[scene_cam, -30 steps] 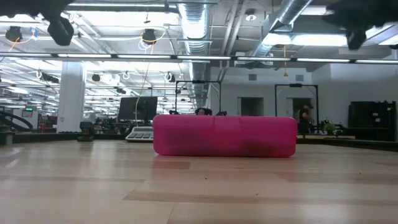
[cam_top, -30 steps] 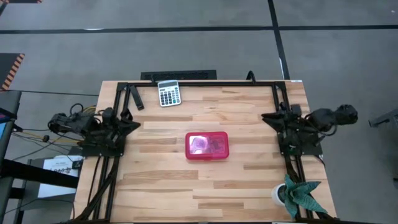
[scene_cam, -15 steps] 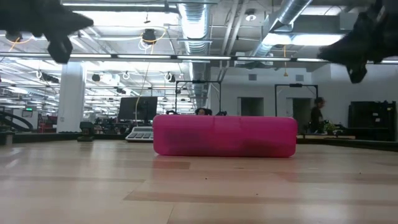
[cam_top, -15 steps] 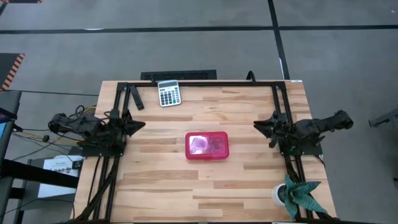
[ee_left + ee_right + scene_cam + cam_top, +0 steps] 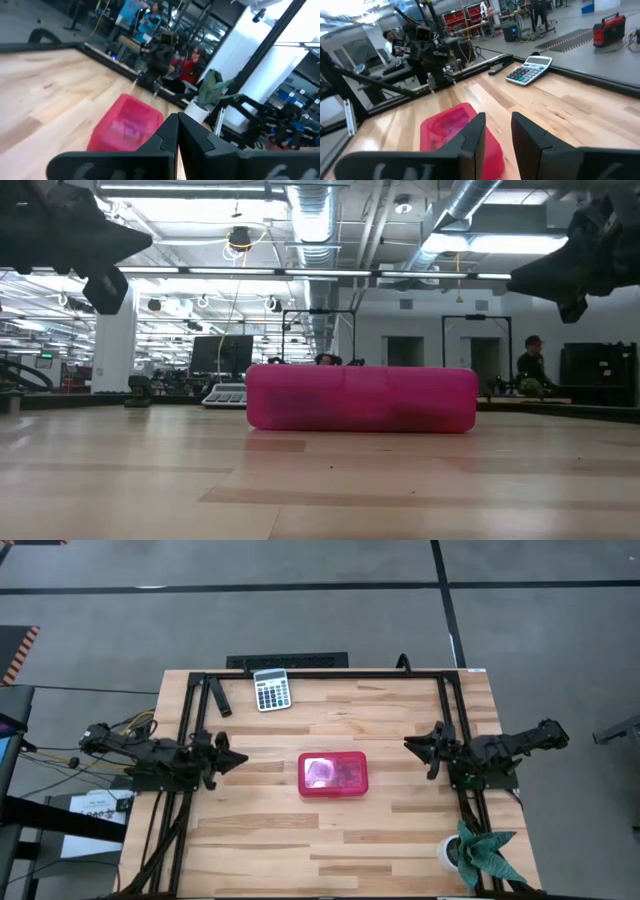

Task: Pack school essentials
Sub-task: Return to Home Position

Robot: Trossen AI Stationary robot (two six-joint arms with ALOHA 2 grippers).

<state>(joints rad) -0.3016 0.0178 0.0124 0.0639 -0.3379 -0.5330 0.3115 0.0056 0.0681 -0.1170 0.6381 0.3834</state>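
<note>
Two pincers flank red case (image 5: 333,774) mid-surface (image 5: 400,840) | left pincer (image 5: 240,757): fingers together | right pincer (image 5: 410,745): fingers slightly apart, empty

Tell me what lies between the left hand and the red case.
Only bare wooden table. The high view shows nothing else between the left hand and the red case.

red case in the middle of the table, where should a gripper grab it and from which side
Probably from straight above, fingers pinching the two long sides near the middle. The red case lies flat and closed on the table, with rounded corners and its long sides free.
</note>
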